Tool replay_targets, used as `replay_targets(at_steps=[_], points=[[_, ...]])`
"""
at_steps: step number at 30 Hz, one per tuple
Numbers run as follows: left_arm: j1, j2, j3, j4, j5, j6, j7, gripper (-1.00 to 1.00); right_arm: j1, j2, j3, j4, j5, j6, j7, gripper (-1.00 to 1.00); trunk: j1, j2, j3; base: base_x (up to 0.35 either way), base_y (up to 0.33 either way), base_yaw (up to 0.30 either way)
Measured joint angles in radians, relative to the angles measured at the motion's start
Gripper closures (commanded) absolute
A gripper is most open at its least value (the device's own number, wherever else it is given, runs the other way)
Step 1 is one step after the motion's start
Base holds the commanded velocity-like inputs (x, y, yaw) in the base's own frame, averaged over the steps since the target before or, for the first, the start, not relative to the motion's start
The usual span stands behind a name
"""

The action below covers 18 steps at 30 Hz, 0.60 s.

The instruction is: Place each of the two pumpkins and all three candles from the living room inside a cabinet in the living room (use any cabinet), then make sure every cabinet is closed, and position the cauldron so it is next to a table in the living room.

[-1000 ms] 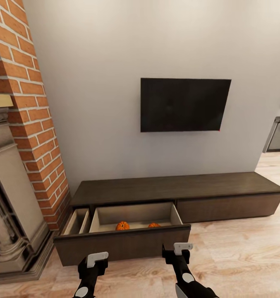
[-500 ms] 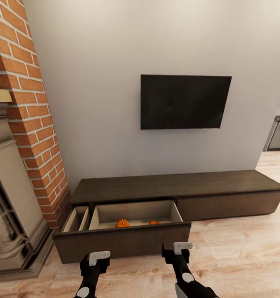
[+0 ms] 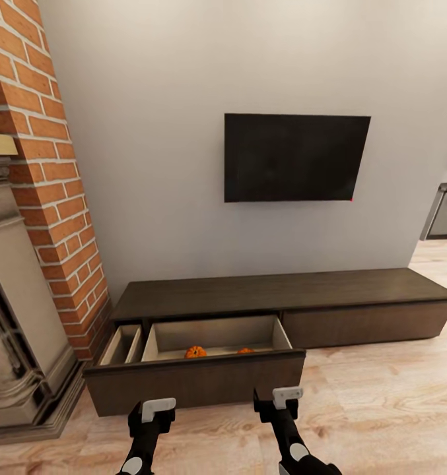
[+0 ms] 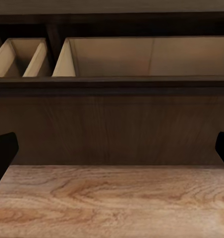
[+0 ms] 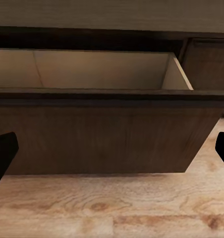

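Ahead, drawer [image 3: 195,382] before both grippers [image 3: 216,406]

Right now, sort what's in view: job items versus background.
Job: cabinet, its open drawer, two pumpkins inside, left gripper, right gripper.
Background: TV, brick fireplace, wood floor.

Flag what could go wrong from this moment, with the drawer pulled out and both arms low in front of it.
1. The long dark brown wooden cabinet has its wide drawer front pulled out; forgetting to shut it would fail the task.
2. Two bright orange ribbed pumpkins lie inside; a hard shove could roll them.
3. The left gripper and right gripper hover close to the front with jaws open, so an uneven push might skew the drawer.
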Motion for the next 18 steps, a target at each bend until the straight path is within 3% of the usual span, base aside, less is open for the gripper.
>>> replay_targets(at_steps=[8, 18], points=[[0.000, -0.001, 0.000, 0.000, 0.000, 0.000, 0.000, -1.00, 0.000, -0.003, 0.018, -0.001, -0.002, -0.002, 0.044, -1.00, 0.031, -0.056, -0.025, 0.000, 0.000, 0.000], [0.000, 0.000, 0.000, -0.014, 0.000, 0.000, 0.000, -1.00, 0.000, -0.004, 0.018, -0.001, -0.004, -0.002, 0.051, -1.00, 0.069, -0.126, -0.056, 0.000, 0.000, 0.000]])
